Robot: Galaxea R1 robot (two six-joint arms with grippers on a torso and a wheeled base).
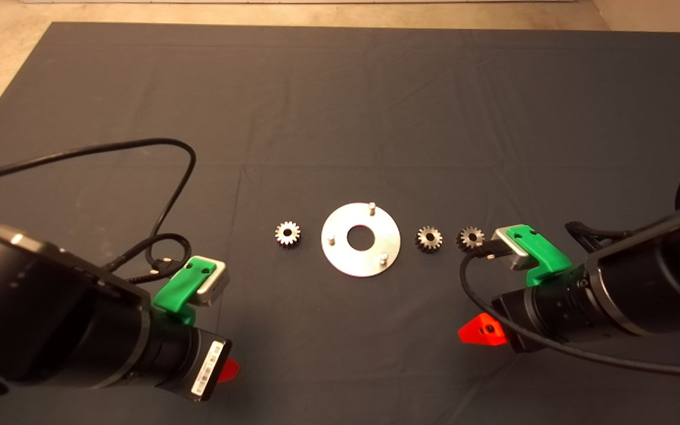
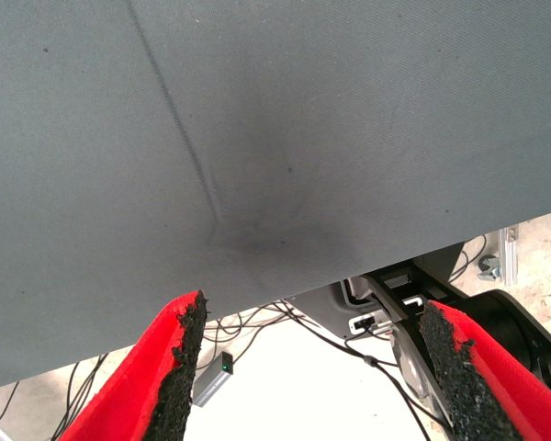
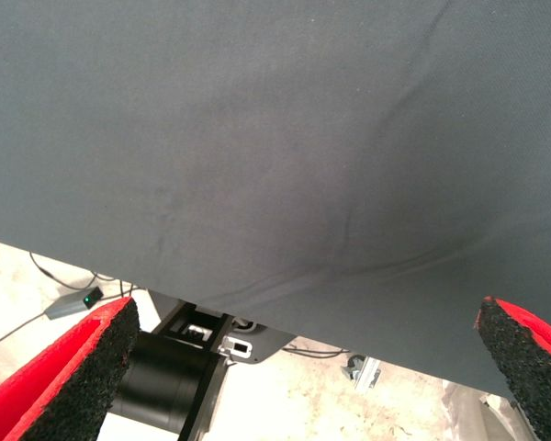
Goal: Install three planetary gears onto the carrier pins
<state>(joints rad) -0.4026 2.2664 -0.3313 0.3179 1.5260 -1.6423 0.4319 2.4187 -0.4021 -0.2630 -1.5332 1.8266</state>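
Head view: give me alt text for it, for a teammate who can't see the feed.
A silver carrier disc with three bare upright pins lies on the dark mat, one small gear to its left and two gears to its right. The left gripper and right gripper sit low at either side, holding nothing.

Warm, fairly dim light falls over the mat from above — its far half reads paler, the near edge darker. The disc catches a soft glare and throws almost no shadow. In the left wrist view a dark smudge of shadow sits mid-cloth; both wrist views are cooler, with the close pads slightly soft.
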